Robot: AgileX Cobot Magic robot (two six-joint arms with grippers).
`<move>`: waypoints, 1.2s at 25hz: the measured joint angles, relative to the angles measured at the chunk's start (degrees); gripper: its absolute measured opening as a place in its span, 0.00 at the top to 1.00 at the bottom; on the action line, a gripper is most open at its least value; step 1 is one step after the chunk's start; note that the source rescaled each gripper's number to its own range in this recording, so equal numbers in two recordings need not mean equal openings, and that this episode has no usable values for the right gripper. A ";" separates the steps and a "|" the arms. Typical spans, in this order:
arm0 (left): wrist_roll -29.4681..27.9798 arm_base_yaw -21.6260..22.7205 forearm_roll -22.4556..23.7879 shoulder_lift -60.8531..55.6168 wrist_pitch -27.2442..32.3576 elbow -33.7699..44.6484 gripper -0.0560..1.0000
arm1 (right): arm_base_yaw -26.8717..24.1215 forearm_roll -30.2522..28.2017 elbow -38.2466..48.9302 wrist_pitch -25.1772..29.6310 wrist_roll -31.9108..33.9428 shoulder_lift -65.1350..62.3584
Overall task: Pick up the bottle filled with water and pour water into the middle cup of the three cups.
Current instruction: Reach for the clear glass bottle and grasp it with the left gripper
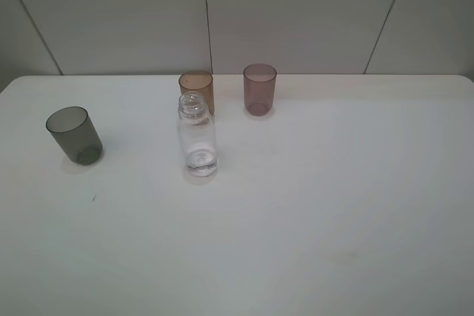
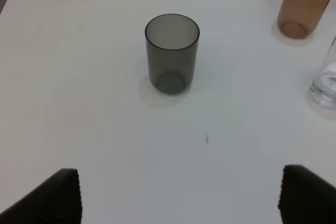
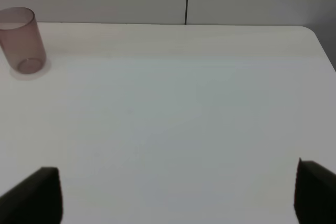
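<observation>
Clear plastic, uncapped: the bottle [image 1: 197,138] stands upright on the white table [image 1: 333,212]. It is ahead of the left gripper [image 2: 181,198] and off to its right, well apart. The wrist view cuts the bottle off at the frame edge, so only its lower part shows there. Its water level cannot be made out. The amber middle cup [image 1: 198,83] stands just behind the bottle, farther from the gripper, and the bottle masks its lower half in the high view. The grey cup [image 2: 172,53] stands upright straight ahead of the left gripper. The left fingers are spread wide and hold nothing; only their tips show. The right gripper [image 3: 178,195] is likewise spread and empty, its tips cut off at the frame edge. The pink cup [image 3: 21,40] stands far ahead of it, to its left.
</observation>
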 joint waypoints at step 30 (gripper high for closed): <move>0.00 0.00 0.00 0.00 0.00 0.00 0.00 | 0.00 0.00 0.00 0.00 0.00 0.00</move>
